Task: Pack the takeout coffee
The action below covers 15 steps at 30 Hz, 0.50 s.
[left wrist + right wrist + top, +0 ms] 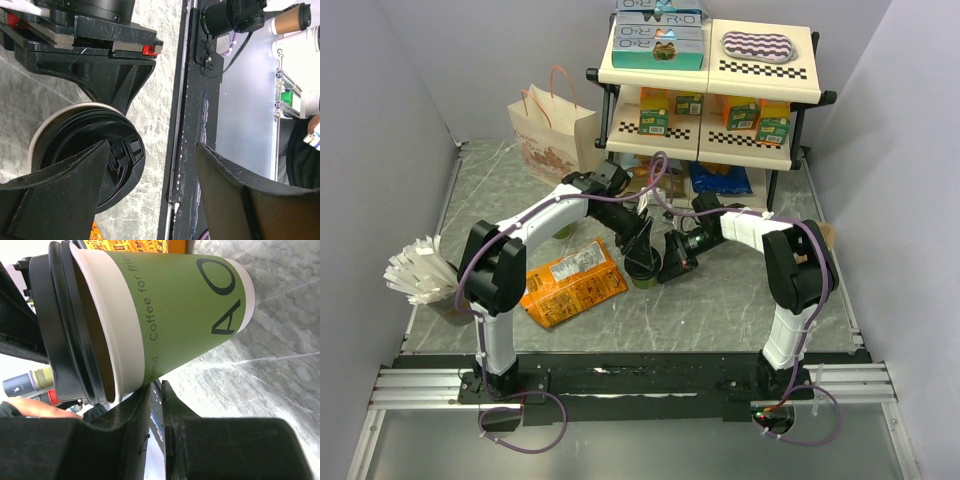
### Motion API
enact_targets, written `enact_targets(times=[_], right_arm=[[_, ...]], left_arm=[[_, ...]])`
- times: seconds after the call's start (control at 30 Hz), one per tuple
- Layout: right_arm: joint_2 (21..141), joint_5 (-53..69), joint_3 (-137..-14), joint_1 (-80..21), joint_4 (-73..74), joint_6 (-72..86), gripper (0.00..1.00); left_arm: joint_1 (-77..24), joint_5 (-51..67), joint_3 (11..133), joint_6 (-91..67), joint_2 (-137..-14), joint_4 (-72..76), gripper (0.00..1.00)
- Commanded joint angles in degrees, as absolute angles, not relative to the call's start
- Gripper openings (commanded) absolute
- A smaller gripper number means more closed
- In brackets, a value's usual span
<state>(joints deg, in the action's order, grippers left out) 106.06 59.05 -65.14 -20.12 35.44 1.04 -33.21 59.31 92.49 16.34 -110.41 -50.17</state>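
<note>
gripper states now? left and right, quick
Left gripper: open, holding nothing; black lid beside one finger.
Right gripper: jaws nearly together at the green cup; whether it grips cannot be told.

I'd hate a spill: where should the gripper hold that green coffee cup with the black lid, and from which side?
Probably the green paper wall of the takeout coffee, around mid-height, coming in level from the side. It stands upright, round and tapered, so it can be pinched across its width. Avoid the black lid: it sits askew, with a gap showing at the rim, and might pull off.
</note>
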Motion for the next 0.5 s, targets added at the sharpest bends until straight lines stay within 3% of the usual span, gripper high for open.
enact_targets(times=[0.0,0.47], right_arm=[[106.5,60.6,-66.4,-20.8,34.0,2.5,0.21],[107.3,60.6,-66.4,-20.8,33.3,3.1,0.22]], left_arm=[[-34.8,61.6,94.4,16.2,-110.3,-48.4,0.75],[-34.8,61.4,92.0,14.0,-110.7,-43.5,0.77]])
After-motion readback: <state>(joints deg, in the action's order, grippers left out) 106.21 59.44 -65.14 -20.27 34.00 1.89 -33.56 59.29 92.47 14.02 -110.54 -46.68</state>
